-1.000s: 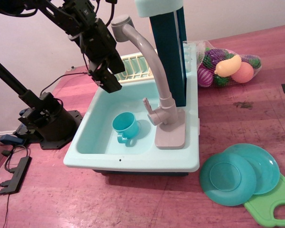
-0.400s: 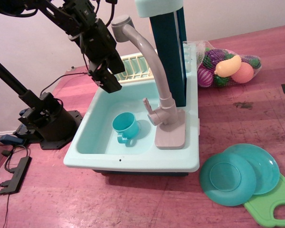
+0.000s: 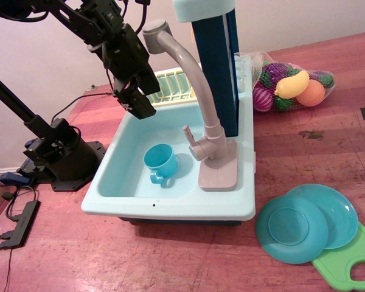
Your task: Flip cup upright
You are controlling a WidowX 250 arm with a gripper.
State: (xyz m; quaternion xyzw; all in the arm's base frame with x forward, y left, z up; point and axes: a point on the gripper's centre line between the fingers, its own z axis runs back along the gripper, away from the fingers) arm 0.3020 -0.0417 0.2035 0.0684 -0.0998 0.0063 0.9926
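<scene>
The small teal-blue cup [image 3: 160, 160] stands in the basin of the light-teal toy sink [image 3: 109, 193], mouth up and tilted a little toward the camera, its loop handle pointing to the front. My black gripper [image 3: 140, 106] hangs above the sink's back-left corner, well above and behind the cup, holding nothing. Its fingers point down and to the right; whether they are open or shut does not show from this angle.
A grey faucet [image 3: 194, 91] arches over the basin from a grey base on the sink's right side. A dish rack [image 3: 170, 85] sits behind the sink. Two teal plates [image 3: 304, 222] and a green cutting board [image 3: 350, 264] lie front right. A mesh bag of toy fruit [image 3: 292, 85] is back right.
</scene>
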